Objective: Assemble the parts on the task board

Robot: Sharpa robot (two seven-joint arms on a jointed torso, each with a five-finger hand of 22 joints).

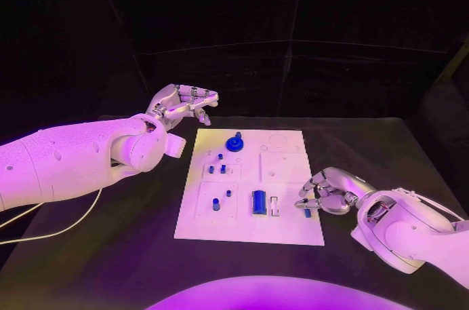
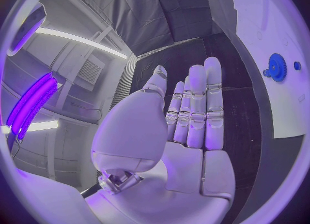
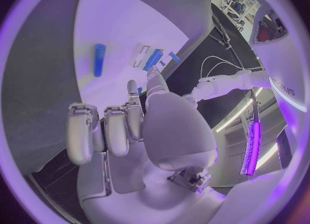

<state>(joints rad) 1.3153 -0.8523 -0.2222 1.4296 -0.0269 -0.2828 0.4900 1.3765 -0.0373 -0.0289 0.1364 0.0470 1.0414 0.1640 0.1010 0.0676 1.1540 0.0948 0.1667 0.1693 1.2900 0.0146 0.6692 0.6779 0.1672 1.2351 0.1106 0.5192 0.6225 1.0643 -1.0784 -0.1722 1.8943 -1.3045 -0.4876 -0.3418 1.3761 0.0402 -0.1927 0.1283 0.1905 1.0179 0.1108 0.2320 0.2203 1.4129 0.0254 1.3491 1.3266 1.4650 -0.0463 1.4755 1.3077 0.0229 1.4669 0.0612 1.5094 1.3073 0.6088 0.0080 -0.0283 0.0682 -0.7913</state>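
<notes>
The white task board [image 1: 283,232] lies in the middle of the table. A blue gear [image 1: 234,144] stands near its far end, beside a small blue stud [image 1: 263,147]. A long blue block [image 1: 259,201] sits next to a white slot [image 1: 274,205], and several small blue pegs [image 1: 217,167] stand on the left half. My right hand [image 1: 331,190] hovers at the board's right edge with its fingers bent, the thumb apart and nothing between them. A loose blue peg [image 1: 307,213] lies just beside its fingertips. My left hand [image 1: 181,105] is raised beyond the far left corner, holding nothing.
A white cable [image 1: 59,228] trails over the black table [image 1: 117,256] at the left. In the left wrist view the flat left hand [image 2: 190,115] has the gear [image 2: 277,67] off to one side. In the right wrist view the loose peg [image 3: 98,59] lies ahead of the right hand [image 3: 129,125].
</notes>
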